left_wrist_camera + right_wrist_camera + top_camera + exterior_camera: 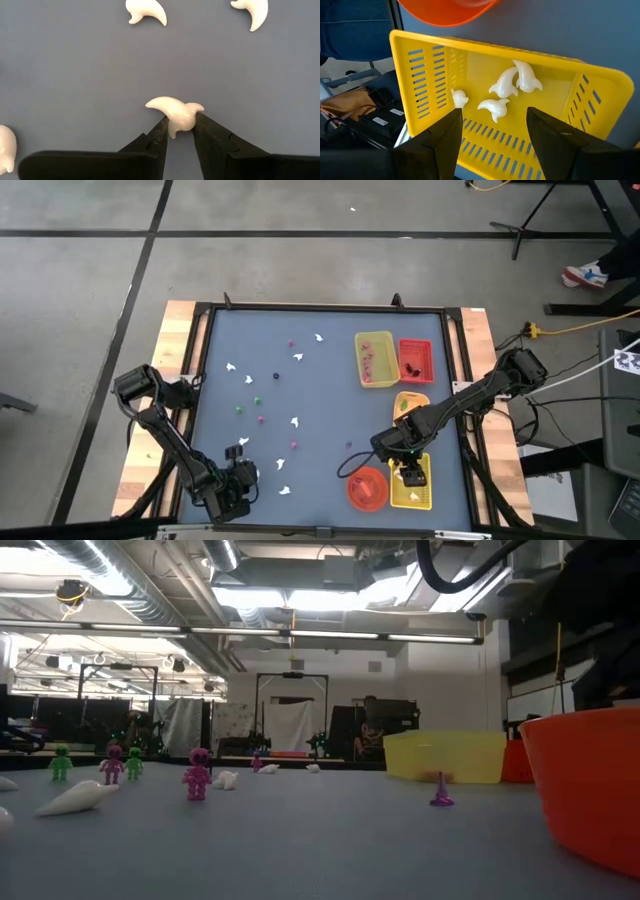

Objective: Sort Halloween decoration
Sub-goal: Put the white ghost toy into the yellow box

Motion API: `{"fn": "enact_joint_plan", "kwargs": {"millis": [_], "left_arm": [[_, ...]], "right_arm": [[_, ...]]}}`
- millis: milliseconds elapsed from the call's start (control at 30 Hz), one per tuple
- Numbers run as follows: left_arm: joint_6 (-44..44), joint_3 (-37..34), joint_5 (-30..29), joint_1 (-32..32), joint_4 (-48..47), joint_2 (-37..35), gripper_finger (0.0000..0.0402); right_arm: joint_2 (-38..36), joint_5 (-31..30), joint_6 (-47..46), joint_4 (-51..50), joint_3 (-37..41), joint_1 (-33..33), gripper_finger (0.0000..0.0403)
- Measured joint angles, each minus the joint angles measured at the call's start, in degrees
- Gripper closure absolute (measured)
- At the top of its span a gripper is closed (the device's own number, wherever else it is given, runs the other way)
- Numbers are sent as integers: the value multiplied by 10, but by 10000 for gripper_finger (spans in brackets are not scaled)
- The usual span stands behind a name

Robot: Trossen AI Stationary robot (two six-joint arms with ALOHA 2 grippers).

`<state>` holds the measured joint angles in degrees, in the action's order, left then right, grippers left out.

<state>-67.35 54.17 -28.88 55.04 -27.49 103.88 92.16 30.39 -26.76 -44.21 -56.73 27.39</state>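
— Where's the left gripper (179, 131) right now?

— Low at the bottom left of the overhead picture, down on the grey table (320, 395). Its two fingers are clamped on a white ghost piece (175, 113), pinching it from both sides while it sits on the mat.

— And the rest of the decorations?

— Scattered. More white ghosts (298, 358) lie across the left and middle of the table, with small pink figures (197, 773) and green figures (61, 762) standing among them.

— The right gripper (492, 131)?

— Hanging over the yellow tray (600, 95) at the lower right of the overhead picture, fingers partly open, holding nothing. Four sorted ghosts (508, 82) lie inside that tray.

— Anything beside it?

— The orange bowl (367, 489), just left of the tray. Further up sit another yellow tray (374, 359) with pink bits and a red tray (415, 361).
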Motion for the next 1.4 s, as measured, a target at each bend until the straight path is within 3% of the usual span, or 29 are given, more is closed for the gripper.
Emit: {"fn": "enact_joint_plan", "kwargs": {"millis": [667, 1000, 1167, 1400], "left_arm": [[1, -1, -23, -13, 11, -25, 328], [5, 0, -43, -39, 71, -26, 328], [7, 0, -51, -50, 102, -26, 328], [78, 0, -62, -69, 184, -27, 328]], "right_arm": [[0, 0, 0, 17, 0, 0, 182], [0, -4, 5, 42, -28, 0, 182], [0, -39, 64, 41, -78, 0, 182], [0, -120, 151, 39, -131, 0, 182]]}}
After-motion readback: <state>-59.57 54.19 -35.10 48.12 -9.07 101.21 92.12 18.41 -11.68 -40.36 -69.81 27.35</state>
